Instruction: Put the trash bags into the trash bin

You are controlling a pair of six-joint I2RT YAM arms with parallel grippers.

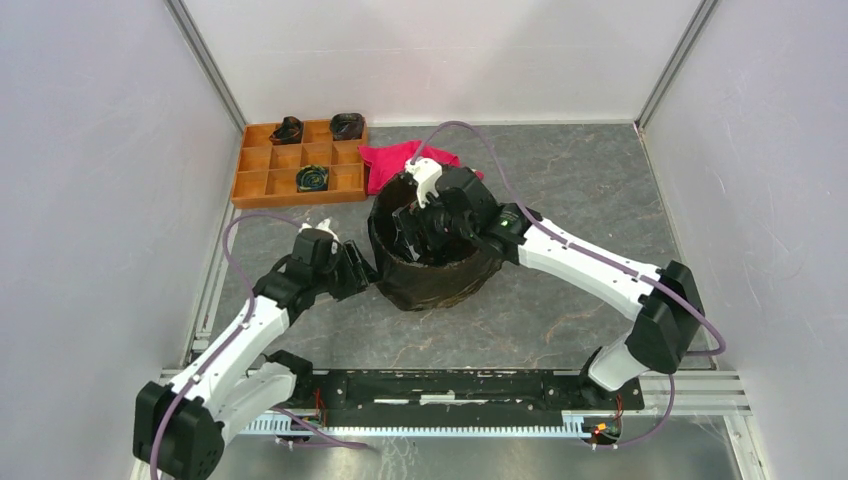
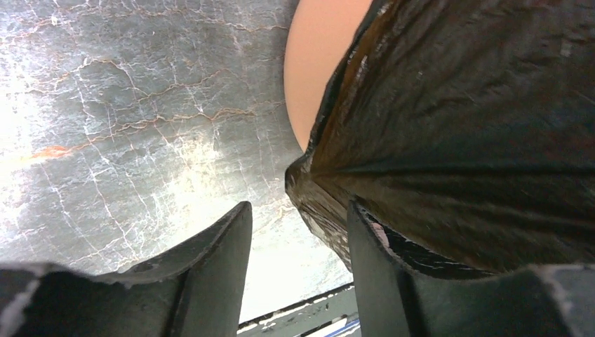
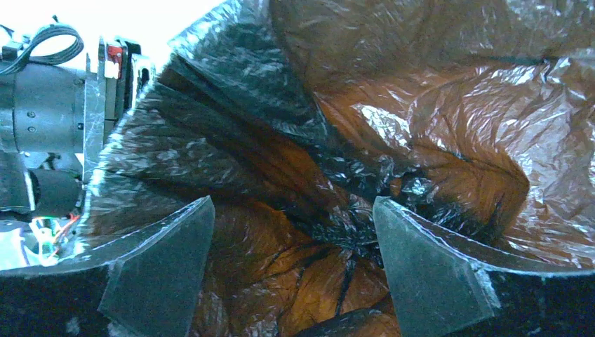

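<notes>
Black trash bag point(image 1: 432, 285) lines and drapes over the trash bin point(image 2: 319, 63) at centre frame.
The right gripper point(image 3: 293, 203) reaches inside the lined bin with its 2 fingers spread, gripping nothing. The left gripper point(image 2: 298, 210) is at the bin's left side, its fingers parted, with a bag fold just ahead.

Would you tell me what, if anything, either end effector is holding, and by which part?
Nothing is held: the left end effector is open beside the wrinkled black plastic bag, the right end effector open inside it.
</notes>
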